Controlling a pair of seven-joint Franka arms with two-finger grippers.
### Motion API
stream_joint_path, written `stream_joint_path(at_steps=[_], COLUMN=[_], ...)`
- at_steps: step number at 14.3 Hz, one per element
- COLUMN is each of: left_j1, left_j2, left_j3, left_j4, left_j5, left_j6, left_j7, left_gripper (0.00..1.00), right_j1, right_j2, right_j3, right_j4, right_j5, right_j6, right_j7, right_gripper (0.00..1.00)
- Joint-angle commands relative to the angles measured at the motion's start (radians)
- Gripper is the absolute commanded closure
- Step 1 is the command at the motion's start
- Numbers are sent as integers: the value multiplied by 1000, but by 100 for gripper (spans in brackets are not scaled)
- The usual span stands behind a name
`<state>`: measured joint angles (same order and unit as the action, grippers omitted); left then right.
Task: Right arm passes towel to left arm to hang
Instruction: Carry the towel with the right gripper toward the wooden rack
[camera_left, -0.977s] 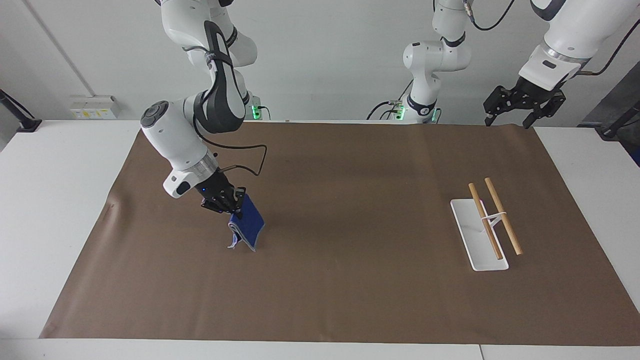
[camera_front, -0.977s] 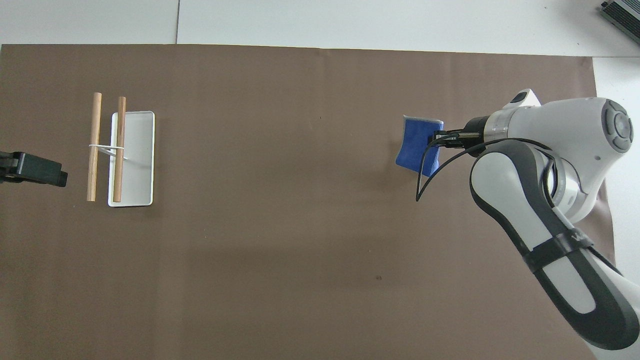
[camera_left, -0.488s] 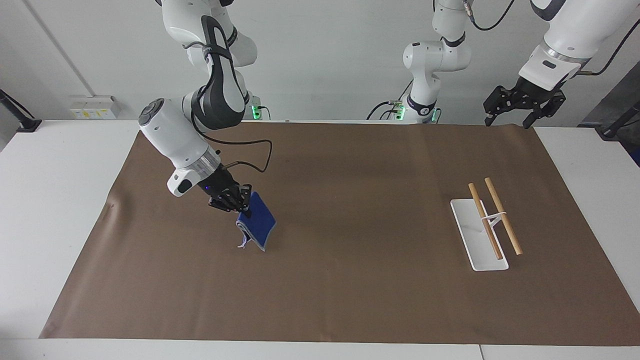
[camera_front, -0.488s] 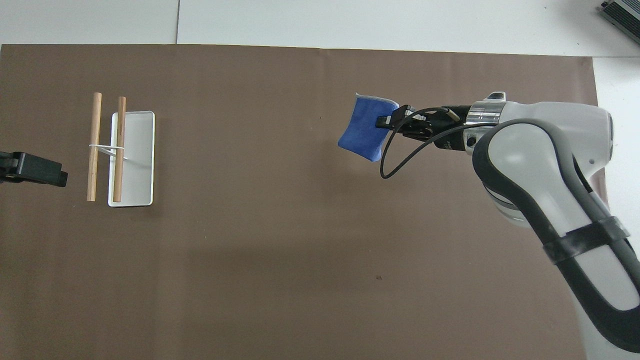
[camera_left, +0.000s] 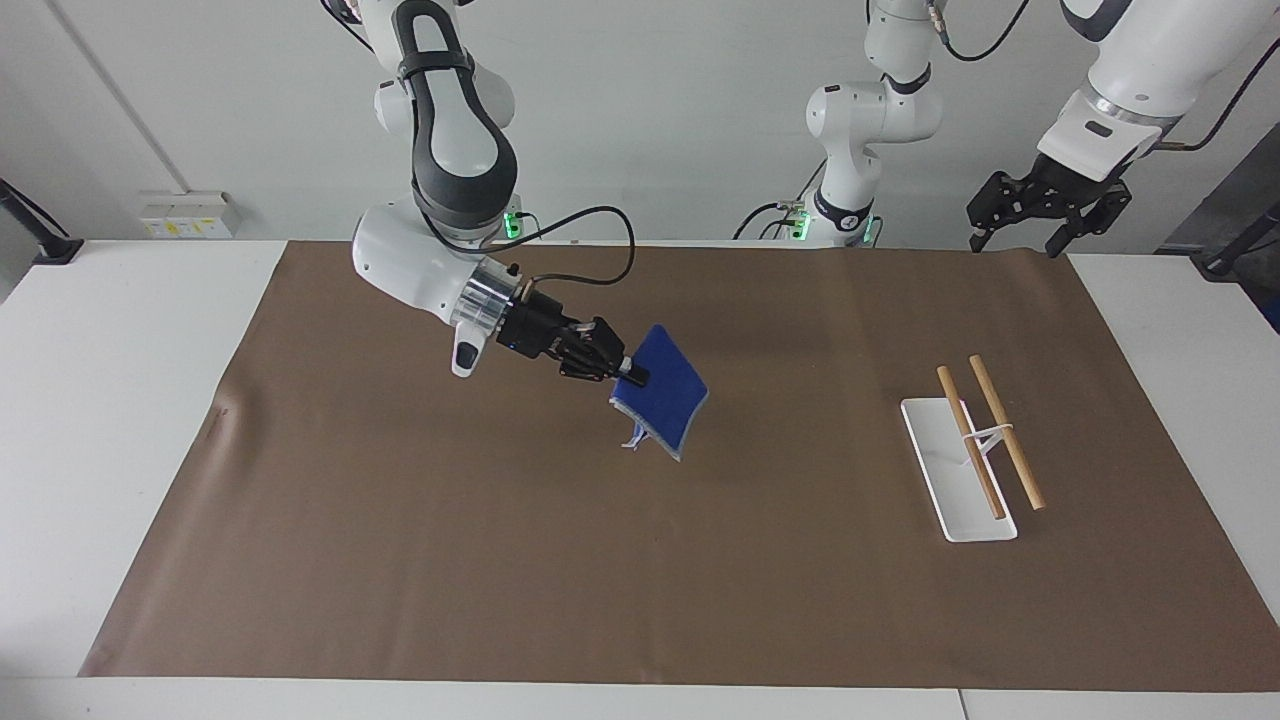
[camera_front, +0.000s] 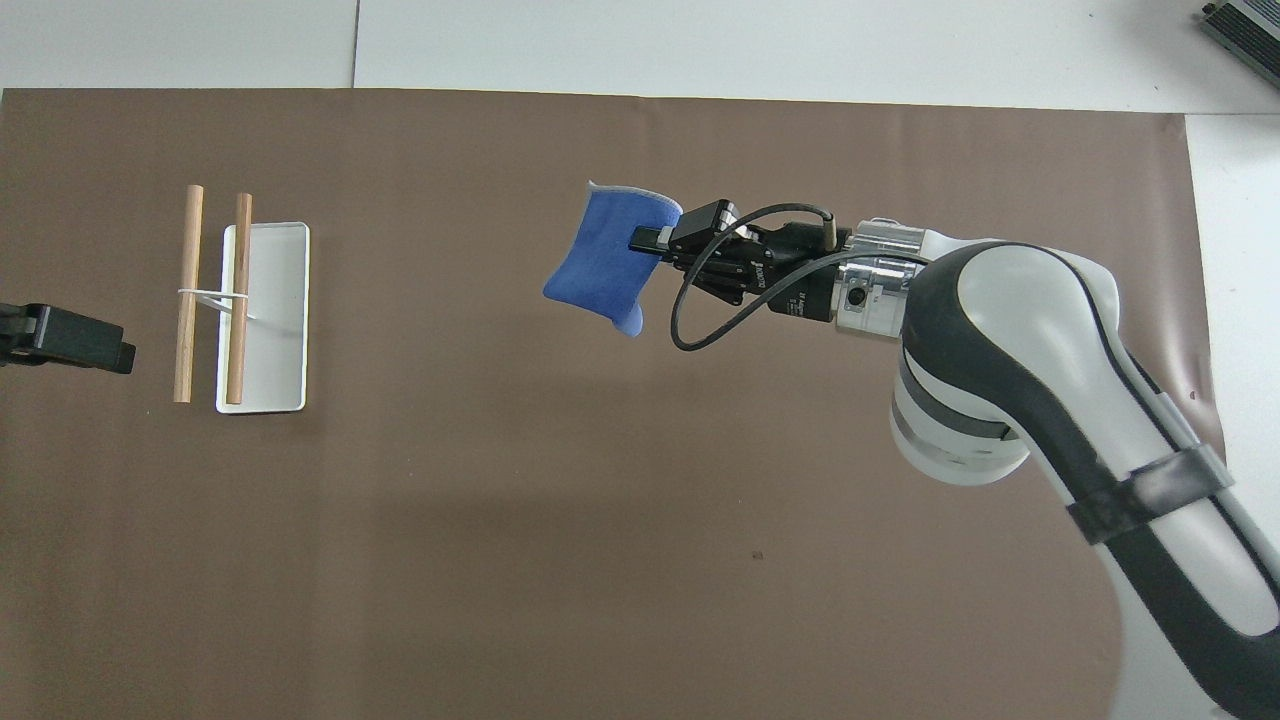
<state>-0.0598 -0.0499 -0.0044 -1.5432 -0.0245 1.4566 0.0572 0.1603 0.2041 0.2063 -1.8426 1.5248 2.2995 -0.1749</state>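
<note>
The blue towel (camera_left: 665, 398) hangs in the air over the middle of the brown mat, held by one edge; it also shows in the overhead view (camera_front: 605, 262). My right gripper (camera_left: 632, 379) is shut on the towel's edge and reaches out sideways over the mat (camera_front: 645, 240). My left gripper (camera_left: 1022, 236) waits raised over the mat's edge at the left arm's end, well apart from the towel; only part of it shows in the overhead view (camera_front: 70, 340). The rack (camera_left: 975, 440) has two wooden rods on a white base (camera_front: 265, 320).
A brown mat (camera_left: 640, 600) covers most of the white table (camera_left: 120, 420). The rack stands toward the left arm's end of the table. The left arm's base (camera_left: 850, 200) stands at the robots' edge.
My right gripper has carried the towel up and across from the right arm's end toward the middle of the mat. The left arm has not moved.
</note>
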Motion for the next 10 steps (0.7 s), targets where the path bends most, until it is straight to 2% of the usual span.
stream_joint_path(at_steps=[1, 4, 6, 10], left_j1=[5, 0, -8, -43], left_j2=[-30, -31, -63, -102], left_j3=[-2, -3, -6, -17], left_j4=[-34, -47, -127, -245], left_j5=[14, 8, -49, -236], left_j6=[7, 42, 134, 313], left_j7=[-7, -10, -61, -395], left_gripper=[0, 0, 0, 0], right_j1=[30, 62, 83, 93], right_j2=[-14, -25, -26, -25], right_j3=[5, 5, 5, 5], right_j4=[3, -6, -6, -6], right_j5=[113, 233, 256, 258], right_j6=[0, 1, 15, 37], right_j7=[23, 23, 22, 21], right_gripper=[100, 100, 100, 100])
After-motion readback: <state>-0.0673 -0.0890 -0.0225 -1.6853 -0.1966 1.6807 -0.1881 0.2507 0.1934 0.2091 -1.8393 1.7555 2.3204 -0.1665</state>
